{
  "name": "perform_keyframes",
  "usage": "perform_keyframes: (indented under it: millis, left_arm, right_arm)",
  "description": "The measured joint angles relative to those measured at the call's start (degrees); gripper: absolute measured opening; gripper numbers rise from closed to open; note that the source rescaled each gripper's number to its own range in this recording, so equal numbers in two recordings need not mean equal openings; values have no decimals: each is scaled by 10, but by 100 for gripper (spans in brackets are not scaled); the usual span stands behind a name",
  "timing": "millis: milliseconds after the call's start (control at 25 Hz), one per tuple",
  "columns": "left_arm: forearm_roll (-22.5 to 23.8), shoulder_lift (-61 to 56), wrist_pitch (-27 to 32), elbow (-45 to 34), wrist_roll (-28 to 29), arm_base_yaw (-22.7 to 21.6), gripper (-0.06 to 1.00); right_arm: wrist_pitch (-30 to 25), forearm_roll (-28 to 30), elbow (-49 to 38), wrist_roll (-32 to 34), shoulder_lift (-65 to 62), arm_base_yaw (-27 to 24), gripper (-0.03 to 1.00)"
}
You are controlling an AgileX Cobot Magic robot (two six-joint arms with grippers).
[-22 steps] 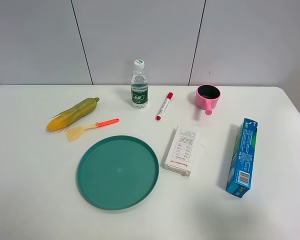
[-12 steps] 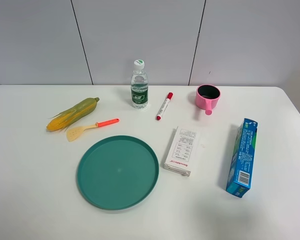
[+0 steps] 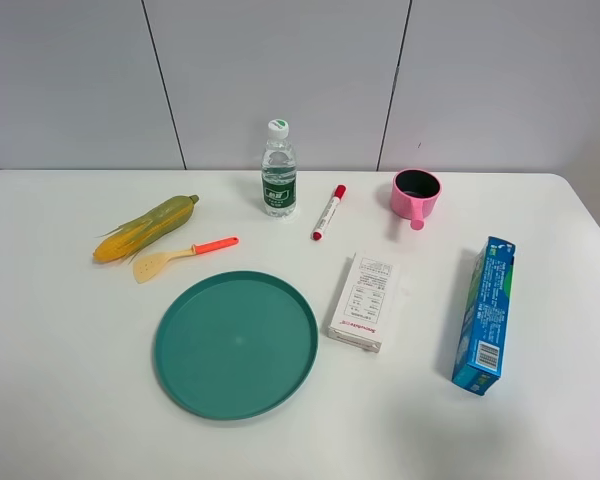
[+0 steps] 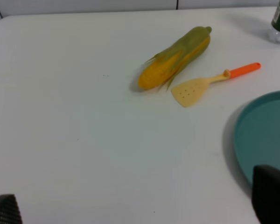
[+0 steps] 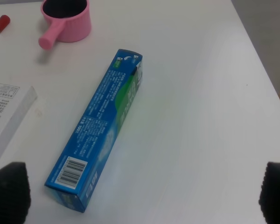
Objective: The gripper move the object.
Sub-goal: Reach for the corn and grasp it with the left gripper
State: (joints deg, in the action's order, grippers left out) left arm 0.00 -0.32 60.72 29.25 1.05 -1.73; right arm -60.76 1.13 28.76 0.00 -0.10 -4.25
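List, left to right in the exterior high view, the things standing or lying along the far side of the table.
corn cob → water bottle → red marker → pink cup

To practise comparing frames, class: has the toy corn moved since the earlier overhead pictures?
No. The corn lies where it did, at the same angle just beyond the spatula.

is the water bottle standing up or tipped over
Upright: the water bottle stands on its base, with its white cap at the top.
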Motion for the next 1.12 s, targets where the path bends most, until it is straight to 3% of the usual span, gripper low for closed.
perform_keyframes:
  millis: [320,480,720,1000,1120]
  left_arm:
    - [-6,7,0,0,-10,0,100]
    - [-7,55,-31,28,-21,0,100]
    - [-9,189,-167,91,-22,0,100]
    - [-86,369,-357,146,-23,0,100]
    - [-95,447,-392,170,-45,0,100]
  right_arm:
    - [0,0,0,0,0,0,100]
    - [0,0,0,0,0,0,100]
    - [0,0,0,0,0,0,100]
    - [0,0,0,0,0,0,100]
    - [0,0,0,0,0,0,100]
